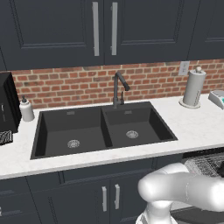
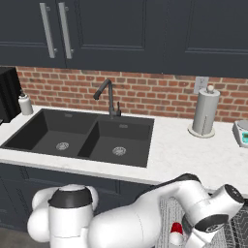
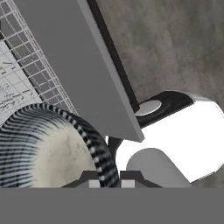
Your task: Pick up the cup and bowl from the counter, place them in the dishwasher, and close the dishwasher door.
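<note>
Pinching the rim of a striped bowl [image 3: 48, 148], the gripper [image 3: 108, 181] has its two dark tips squeezed close together on the bowl's edge. The bowl is black and white on the outside and pale and speckled inside. In the hand view it sits right at the tips, a little to one side of them. Behind the bowl is the pale grey wire rack [image 3: 33, 65] of the dishwasher [image 2: 240, 225]. A flat grey panel [image 3: 83, 74] runs across that view next to the rack.

The red cup [image 2: 176, 228] with its white inside sits low down in the right base view. It is just beside the robot's arm, at the edge of the wire rack.

The rack [image 1: 205, 165] pokes out under the white counter [image 1: 197, 127], to the right of the black double sink [image 1: 103, 129]. Both sink bowls have only their drains in them. A paper-towel roll [image 1: 194, 87] stands on the counter near the brick wall. A small white soap bottle [image 1: 26, 109] stands at the far left.
</note>
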{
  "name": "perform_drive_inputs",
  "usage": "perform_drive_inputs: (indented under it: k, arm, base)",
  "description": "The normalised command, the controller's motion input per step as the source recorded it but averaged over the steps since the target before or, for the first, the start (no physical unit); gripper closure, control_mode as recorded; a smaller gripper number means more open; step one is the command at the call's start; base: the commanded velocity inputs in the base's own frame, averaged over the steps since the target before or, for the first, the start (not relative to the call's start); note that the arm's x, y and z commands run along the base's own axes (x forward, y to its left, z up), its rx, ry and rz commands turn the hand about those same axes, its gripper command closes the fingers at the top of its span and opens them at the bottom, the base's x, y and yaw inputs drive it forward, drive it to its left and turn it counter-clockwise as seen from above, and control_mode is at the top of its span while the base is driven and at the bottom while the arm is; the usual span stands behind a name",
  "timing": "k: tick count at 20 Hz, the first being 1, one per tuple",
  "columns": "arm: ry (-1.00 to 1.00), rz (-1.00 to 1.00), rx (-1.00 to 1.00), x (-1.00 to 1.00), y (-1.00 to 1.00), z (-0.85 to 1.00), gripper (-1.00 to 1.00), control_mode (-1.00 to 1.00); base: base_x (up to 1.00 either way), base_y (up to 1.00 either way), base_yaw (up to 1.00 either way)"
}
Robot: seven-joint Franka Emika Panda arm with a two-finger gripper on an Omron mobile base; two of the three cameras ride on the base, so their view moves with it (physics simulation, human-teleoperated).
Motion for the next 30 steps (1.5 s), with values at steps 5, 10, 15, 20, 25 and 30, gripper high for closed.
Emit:
perform_drive_inputs:
  k: [5,10,15,20,25,30]
  arm:
    - [-0.16,0.0,0.09,0.2,0.0,-0.46,1.0,-1.0]
    - [-0.12,-0.03,0.04,0.26,0.0,-0.5,1.0,-1.0]
    - [-0.02,-0.19,0.0,0.45,-0.09,-0.46,1.0,-1.0]
    - [0.0,-0.26,0.0,0.53,-0.4,-0.46,1.0,-1.0]
    - [0.0,-0.27,0.0,0.38,-0.52,-0.57,1.0,-1.0]
    - [0.0,-0.25,0.0,0.19,-0.53,-0.66,1.0,-1.0]
  base:
    - [0.0,0.0,0.0]
    - [0.0,0.0,0.0]
    - [0.0,0.0,0.0]
    - [0.0,0.0,0.0]
    - [0.0,0.0,0.0]
    - [0.0,0.0,0.0]
